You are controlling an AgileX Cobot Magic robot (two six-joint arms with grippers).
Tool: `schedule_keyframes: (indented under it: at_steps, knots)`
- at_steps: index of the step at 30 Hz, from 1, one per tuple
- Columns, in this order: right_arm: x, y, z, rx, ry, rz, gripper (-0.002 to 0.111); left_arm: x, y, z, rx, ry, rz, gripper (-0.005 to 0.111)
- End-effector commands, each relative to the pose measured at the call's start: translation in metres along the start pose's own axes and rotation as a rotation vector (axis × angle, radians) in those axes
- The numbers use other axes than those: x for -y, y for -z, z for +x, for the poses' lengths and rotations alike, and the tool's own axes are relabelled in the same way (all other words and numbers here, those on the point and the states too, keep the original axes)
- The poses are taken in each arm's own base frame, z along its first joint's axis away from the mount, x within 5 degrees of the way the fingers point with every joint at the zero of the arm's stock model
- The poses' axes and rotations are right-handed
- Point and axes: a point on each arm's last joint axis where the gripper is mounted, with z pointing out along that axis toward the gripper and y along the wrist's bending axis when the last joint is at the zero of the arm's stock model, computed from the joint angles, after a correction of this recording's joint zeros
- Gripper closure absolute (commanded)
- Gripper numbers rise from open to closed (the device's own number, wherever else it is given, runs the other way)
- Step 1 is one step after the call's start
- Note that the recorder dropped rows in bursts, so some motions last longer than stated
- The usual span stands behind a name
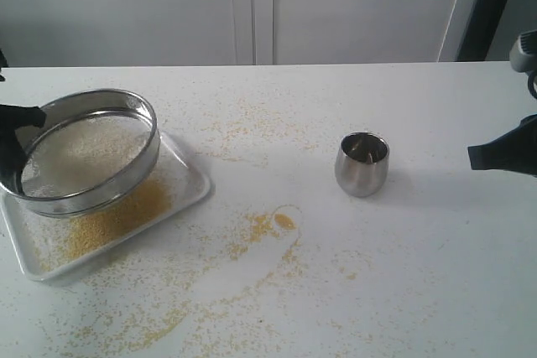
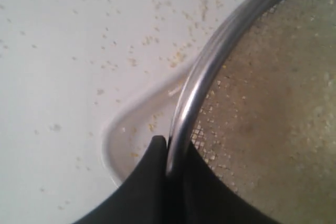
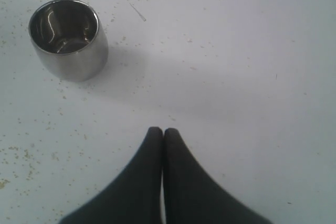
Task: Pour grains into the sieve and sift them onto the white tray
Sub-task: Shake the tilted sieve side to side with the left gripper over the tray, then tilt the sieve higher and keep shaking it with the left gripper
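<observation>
The left gripper (image 2: 167,148) is pinching the shiny rim of the sieve (image 2: 210,66), one black finger outside it and one inside. In the exterior view most of this gripper is getting cut off at the side of the picture. The right gripper (image 3: 162,132) is pressing its two fingers tight together. It is hanging over the right side of the desk (image 1: 419,274), and it is partly cut off too.

The sieve is sitting over the white tray (image 1: 197,182) by the desk's left edge and is hiding the tray's back half. I cannot tell if it is touching the tray. Pale grains (image 1: 84,153) are lying on its mesh, and yellower ones are lying in a heap on the tray's front part.

More bits are lying scattered across the white desk. A plain pale wall (image 1: 336,6) is standing behind it. A small steel cup (image 1: 362,165) is standing upright near the desk's middle, well apart from both grippers.
</observation>
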Motion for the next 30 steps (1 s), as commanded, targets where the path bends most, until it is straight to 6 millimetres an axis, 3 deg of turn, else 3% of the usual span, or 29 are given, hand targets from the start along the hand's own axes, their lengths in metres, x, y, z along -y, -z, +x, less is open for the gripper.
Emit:
schedule_keyframes:
  at_steps: [1, 2, 6, 7, 12, 14, 15, 17, 19, 22, 23, 27, 28, 30]
  knots:
    - [-0.001, 0.001, 0.000, 0.012, 0.006, -0.002, 0.108, 0.015, 0.004, 0.002, -0.025, -0.442, 0.040, 0.107]
    - [-0.001, 0.001, 0.000, 0.012, 0.006, -0.002, 0.108, 0.015, 0.004, 0.004, -0.037, -0.453, 0.047, 0.107]
    - [-0.001, 0.001, 0.000, 0.012, 0.006, -0.002, 0.108, 0.005, 0.006, -0.004, 0.042, 0.073, 0.012, 0.107]
    - [-0.001, 0.001, 0.000, 0.012, 0.006, -0.002, 0.108, 0.004, 0.006, -0.005, 0.049, 0.097, 0.010, 0.107]
    - [-0.001, 0.001, 0.000, 0.014, 0.006, -0.002, 0.108, 0.009, 0.005, 0.001, -0.009, -0.316, 0.020, 0.107]
    - [-0.001, 0.001, 0.000, 0.014, 0.006, -0.002, 0.108, 0.006, 0.005, 0.000, -0.005, -0.197, 0.017, 0.107]
    - [-0.001, 0.001, 0.000, 0.014, 0.006, -0.002, 0.108, 0.001, 0.006, -0.001, 0.014, -0.002, 0.013, 0.107]
    - [-0.001, 0.001, 0.000, 0.014, 0.006, -0.002, 0.108, -0.002, 0.007, -0.003, 0.033, 0.212, 0.024, 0.107]
    - [-0.001, 0.001, 0.000, 0.014, 0.006, -0.002, 0.108, 0.001, 0.007, -0.005, 0.044, 0.156, 0.036, 0.107]
    - [-0.001, 0.001, 0.000, 0.014, 0.006, -0.002, 0.108, 0.008, 0.005, 0.000, -0.001, -0.243, 0.016, 0.107]
    - [-0.001, 0.001, 0.000, 0.014, 0.006, -0.002, 0.108, 0.006, 0.005, 0.002, -0.023, -0.267, -0.004, 0.107]
    - [-0.001, 0.001, 0.000, 0.014, 0.006, -0.002, 0.108, -0.008, 0.008, -0.002, 0.024, 0.297, -0.002, 0.107]
    - [-0.001, 0.001, 0.000, 0.014, 0.006, -0.002, 0.108, -0.006, 0.008, -0.003, 0.033, 0.304, 0.018, 0.107]
    - [-0.001, 0.001, 0.000, 0.014, 0.006, -0.002, 0.108, 0.001, 0.007, -0.004, 0.040, 0.072, 0.028, 0.107]
